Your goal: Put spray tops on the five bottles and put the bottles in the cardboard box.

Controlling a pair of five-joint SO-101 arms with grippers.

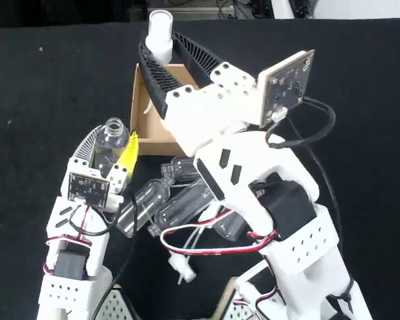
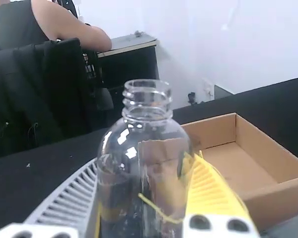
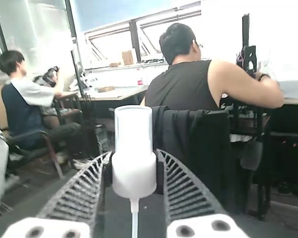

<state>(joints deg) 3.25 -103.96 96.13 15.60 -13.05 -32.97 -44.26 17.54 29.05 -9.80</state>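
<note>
Bottle (image 2: 139,148), uncapped and upright, sits clenched in the left pincer (image 1: 115,138), just beside the cardboard box (image 1: 139,100). Loose bottles (image 1: 180,207) lie on the surface (image 1: 53,80) between both arms. Right pincer (image 1: 161,41) grips a white spray top (image 3: 134,153) between its fingers, near the box's far edge.

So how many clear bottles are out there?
5. One bottle stands in the left gripper; four lie piled on the table, two partly under the right arm, which may hide more.
</note>
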